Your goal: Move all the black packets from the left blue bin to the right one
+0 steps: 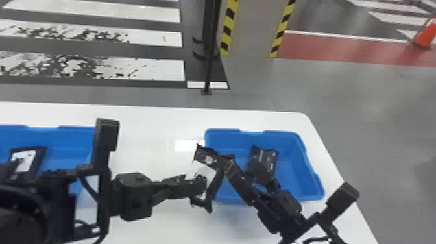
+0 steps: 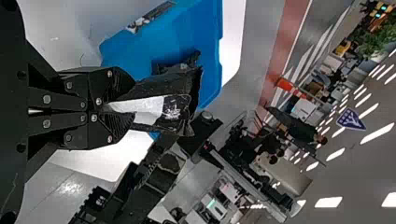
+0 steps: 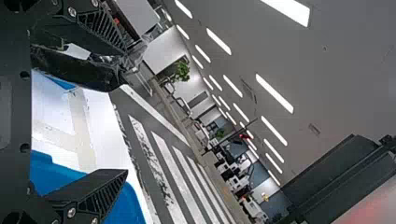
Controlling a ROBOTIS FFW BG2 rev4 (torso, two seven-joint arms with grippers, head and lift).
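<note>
The left gripper point(image 1: 201, 188) is closed on a packet point(image 2: 187, 88): black, glossy and crumpled, with creased edges, a white label point(image 2: 147, 108) running out from the fingertips and a scuffed patch at the label's end. This packet sits at the near side of the right bin's point(image 1: 293, 162) left end, beside the right gripper point(image 1: 241, 170), whose fingers are spread wide; the packet's dark film lies along one of those fingers, though I cannot tell whether they touch.

Beyond the right gripper, inside that bin, lies dark, creased packaging point(image 1: 271, 159) with pale marks. Behind the left gripper, its own arm hides part of the left bin point(image 1: 69, 131), where another black packet point(image 1: 37, 159) with a white label shows. The right arm crosses the right bin's near edge. Under both is a white table point(image 1: 146, 129).

Count: two bins, one packet gripped, at least one in each bin.
</note>
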